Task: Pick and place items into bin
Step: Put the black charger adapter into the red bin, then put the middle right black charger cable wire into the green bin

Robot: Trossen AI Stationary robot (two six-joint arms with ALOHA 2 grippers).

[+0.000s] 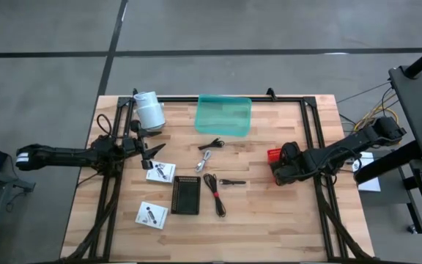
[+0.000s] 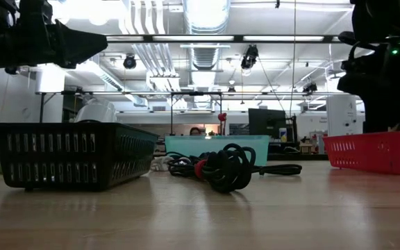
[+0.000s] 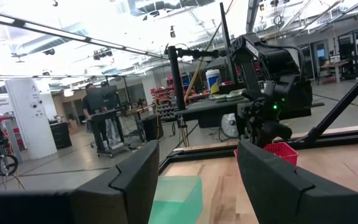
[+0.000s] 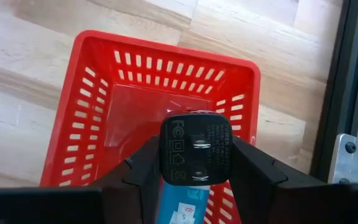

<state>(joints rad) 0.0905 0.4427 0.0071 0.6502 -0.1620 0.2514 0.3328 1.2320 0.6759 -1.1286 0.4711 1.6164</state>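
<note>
My right gripper [image 4: 196, 152] hangs over a red basket [image 4: 104, 118], shut on a small black cube [image 4: 196, 134] with a printed face and two short prongs. A blue and white piece [image 4: 182, 202] shows just below the cube. My left gripper [image 3: 194, 180] is open and holds nothing, near the table's left side [image 1: 149, 150], beside the white roll [image 1: 149, 110]. Thin black and red-black cables [image 1: 215, 192], a white cable [image 1: 205, 158] and white cards [image 1: 160, 171] lie flat on the table. The teal bin [image 1: 223, 116] stands at the far edge. My right gripper pinches the black cube by its two opposite sides [image 4: 165, 155] between both fingers [image 4: 138, 171]. The fingers come from above, pointing down. The cube is lifted clear over the inside of the red basket, its printed face toward the wrist camera.
A black slotted basket [image 1: 186, 194] stands in the near middle of the table, with a second card [image 1: 151, 214] to its left. A black frame [image 1: 310, 125] runs around the tabletop. In the low view the cable bundle [image 2: 217, 167] lies between the black basket [image 2: 75, 156] and the red basket [image 2: 377, 151].
</note>
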